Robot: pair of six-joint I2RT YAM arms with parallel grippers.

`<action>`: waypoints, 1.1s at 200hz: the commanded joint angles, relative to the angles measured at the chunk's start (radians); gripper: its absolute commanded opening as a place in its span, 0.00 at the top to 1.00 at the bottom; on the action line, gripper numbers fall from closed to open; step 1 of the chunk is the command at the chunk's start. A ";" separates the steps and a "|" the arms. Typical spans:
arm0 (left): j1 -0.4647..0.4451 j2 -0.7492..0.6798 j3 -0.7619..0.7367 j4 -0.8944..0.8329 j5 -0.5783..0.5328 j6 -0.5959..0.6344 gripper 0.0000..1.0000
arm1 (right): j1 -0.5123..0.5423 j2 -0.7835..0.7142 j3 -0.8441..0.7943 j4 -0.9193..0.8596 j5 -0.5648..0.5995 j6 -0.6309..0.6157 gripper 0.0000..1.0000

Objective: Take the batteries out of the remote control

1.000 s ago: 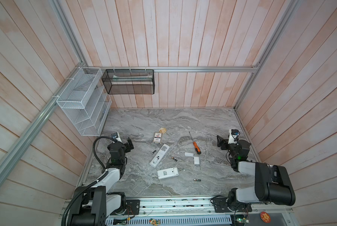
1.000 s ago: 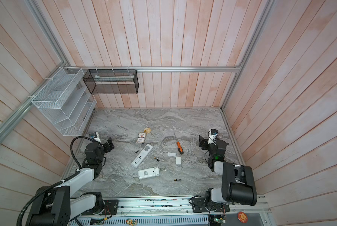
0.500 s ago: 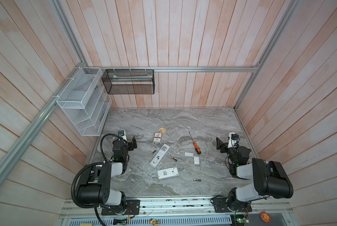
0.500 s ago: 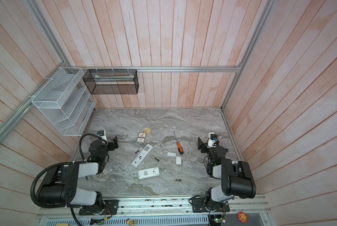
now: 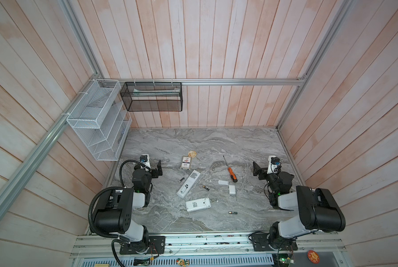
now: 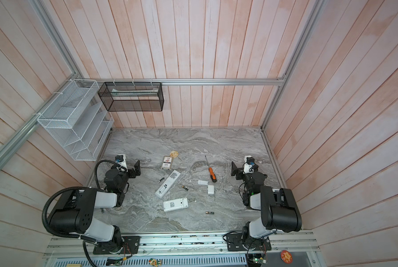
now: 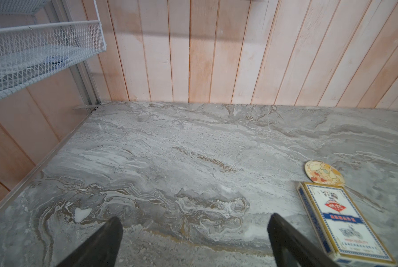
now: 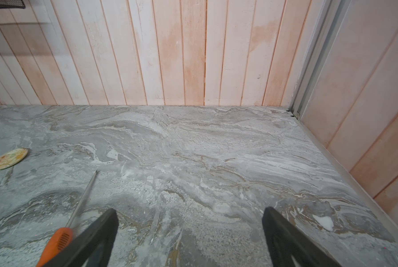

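Both pincers are wide apart and hold nothing. With twelve at the back wall, the left pincer (image 7: 193,218) hangs low over the table (image 7: 170,150) at nine o'clock. The right pincer (image 8: 190,210) hangs low at three o'clock.

Only the top views show the batteries (image 5: 206,187). Three lie loose on the table, well apart from both pincers. One is just beside the long remote (image 5: 188,183), at its nine o'clock. One is near it, at its three o'clock. The last is at four o'clock from the short remote (image 5: 198,204), near the front edge. The short remote lies at six o'clock from the long one. The pictures are too small to tell if any battery sits inside a remote. Two small white pieces (image 5: 232,189) lie at three o'clock from the long remote.

The left wrist view shows a card box (image 7: 339,222) close to one finger (image 7: 285,238), a round disc (image 7: 324,172) just beside the box, and a white wire rack (image 7: 43,46) on the wall. The right wrist view shows the screwdriver (image 8: 57,240) instead, its orange handle just beside one finger (image 8: 98,238), and the same round disc far off
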 commanded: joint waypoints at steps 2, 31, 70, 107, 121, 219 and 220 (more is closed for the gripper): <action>0.006 0.011 -0.003 0.050 0.010 0.012 0.00 | 0.025 0.002 0.027 -0.033 0.126 0.005 0.02; 0.006 0.008 -0.006 0.053 0.010 0.013 0.00 | 0.035 0.001 0.029 -0.036 0.160 0.002 0.02; 0.006 0.008 -0.008 0.056 0.010 0.014 0.00 | 0.038 0.001 0.027 -0.037 0.158 0.000 0.02; 0.005 0.008 -0.008 0.057 0.010 0.014 0.00 | 0.038 0.001 0.028 -0.038 0.159 -0.002 0.02; 0.006 0.008 -0.008 0.056 0.010 0.013 0.00 | 0.038 0.001 0.027 -0.037 0.160 -0.002 0.02; 0.004 0.014 -0.003 0.054 0.006 0.015 0.00 | 0.038 0.001 0.027 -0.038 0.161 -0.003 0.02; 0.004 0.014 -0.002 0.054 0.007 0.015 0.00 | 0.038 0.001 0.027 -0.037 0.160 -0.004 0.02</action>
